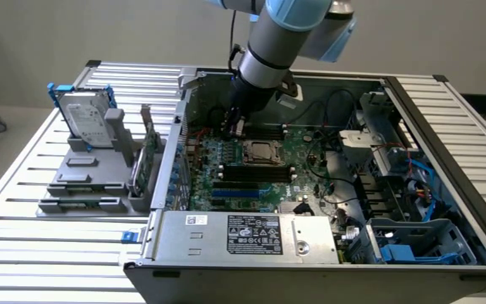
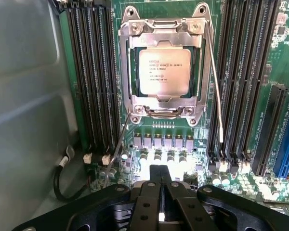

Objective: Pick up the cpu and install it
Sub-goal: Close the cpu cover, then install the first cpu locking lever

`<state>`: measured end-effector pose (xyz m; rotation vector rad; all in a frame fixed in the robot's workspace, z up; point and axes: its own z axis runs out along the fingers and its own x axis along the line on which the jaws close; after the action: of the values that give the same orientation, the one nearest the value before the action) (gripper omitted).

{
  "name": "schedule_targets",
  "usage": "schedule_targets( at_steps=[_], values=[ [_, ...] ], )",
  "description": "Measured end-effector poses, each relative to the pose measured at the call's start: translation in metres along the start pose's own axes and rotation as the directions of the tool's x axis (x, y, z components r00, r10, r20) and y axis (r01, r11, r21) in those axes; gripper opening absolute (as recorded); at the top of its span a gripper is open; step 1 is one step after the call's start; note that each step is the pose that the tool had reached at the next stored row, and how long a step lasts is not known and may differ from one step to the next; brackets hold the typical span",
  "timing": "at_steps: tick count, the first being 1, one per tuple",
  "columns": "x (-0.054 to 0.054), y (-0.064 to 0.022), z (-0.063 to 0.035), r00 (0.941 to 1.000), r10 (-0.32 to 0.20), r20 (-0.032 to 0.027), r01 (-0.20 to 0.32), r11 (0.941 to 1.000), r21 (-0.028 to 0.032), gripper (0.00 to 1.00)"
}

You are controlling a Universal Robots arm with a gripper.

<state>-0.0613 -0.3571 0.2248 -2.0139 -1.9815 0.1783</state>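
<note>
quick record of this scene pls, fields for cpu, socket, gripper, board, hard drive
cpu: lies flat in the socket, silvery top up
socket frame: metal, around the cpu
gripper: shut, over the board beside the socket, apart from the cpu
board: green, inside the open case
hard drive: upright in a grey holder, outside the case, on the exterior view's left

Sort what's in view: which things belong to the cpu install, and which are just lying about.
Job: cpu, lying in the socket; gripper, shut, above the board.
Lying about: hard drive in its rack; power supply; drive cage.
</note>
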Motion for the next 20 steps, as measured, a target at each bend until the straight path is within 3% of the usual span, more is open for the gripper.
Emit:
schedule_targets(
  at_steps=[16,20],
  values=[
    [0.000,-0.0007,-0.0008,1.0000,0.000,-0.0002,0.000,1.0000,0.0003,0.11],
    [0.000,-0.0119,0.0021,1.0000,0.002,-0.0022,-0.002,1.0000,-0.0001,0.11]
  ],
)
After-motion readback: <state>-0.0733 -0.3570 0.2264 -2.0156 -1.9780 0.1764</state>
